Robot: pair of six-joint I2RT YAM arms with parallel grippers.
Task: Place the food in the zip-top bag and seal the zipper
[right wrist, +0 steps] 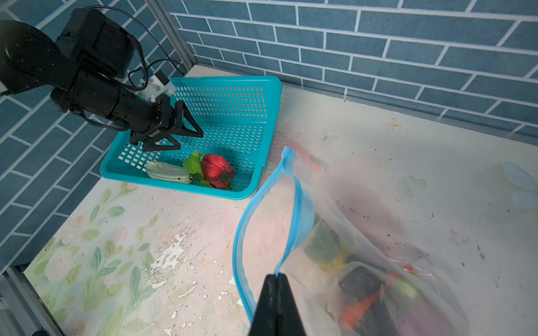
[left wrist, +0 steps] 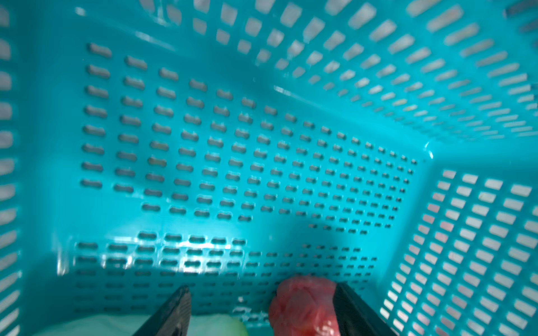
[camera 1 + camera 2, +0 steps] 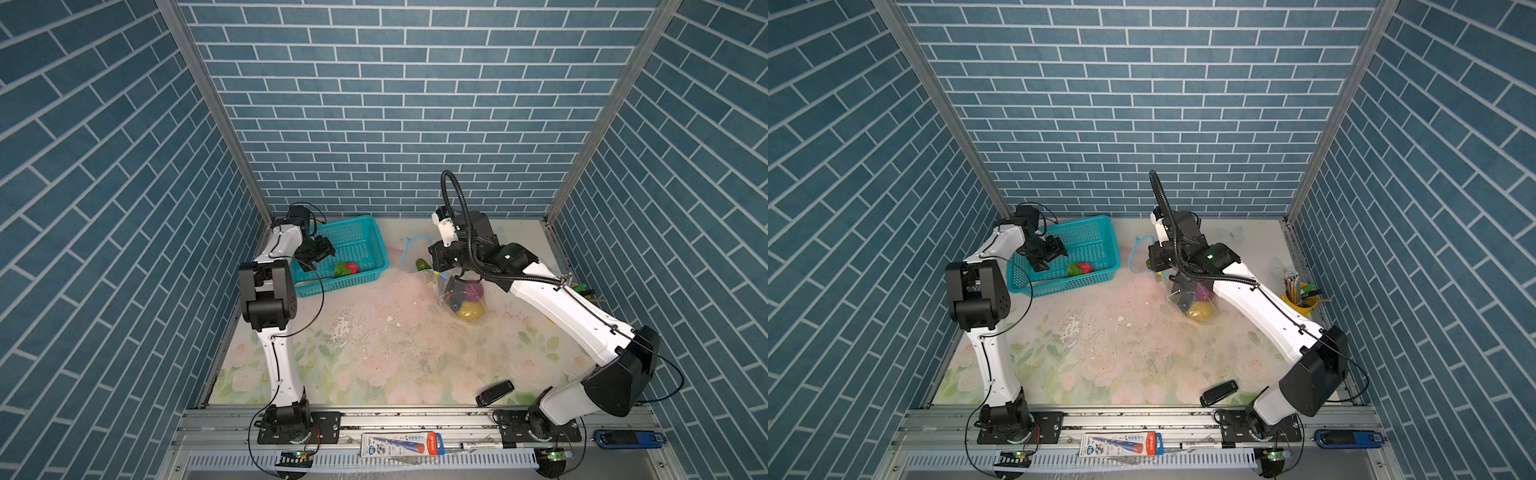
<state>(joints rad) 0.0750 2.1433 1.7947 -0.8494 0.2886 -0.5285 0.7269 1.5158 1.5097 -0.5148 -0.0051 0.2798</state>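
We see the floral table with the teal basket at its far left and the zip-top bag right of centre, its mouth gaping. Our right gripper pinches the blue zipper. Our left gripper hangs over the basket with its jaws apart, near the red pepper. A yellow fruit lies in the bag.

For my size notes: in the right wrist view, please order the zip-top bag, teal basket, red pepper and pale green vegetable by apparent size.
1-2. zip-top bag and teal basket: unsure, the bag lies much nearer the camera.
3-4. red pepper and pale green vegetable: about alike.
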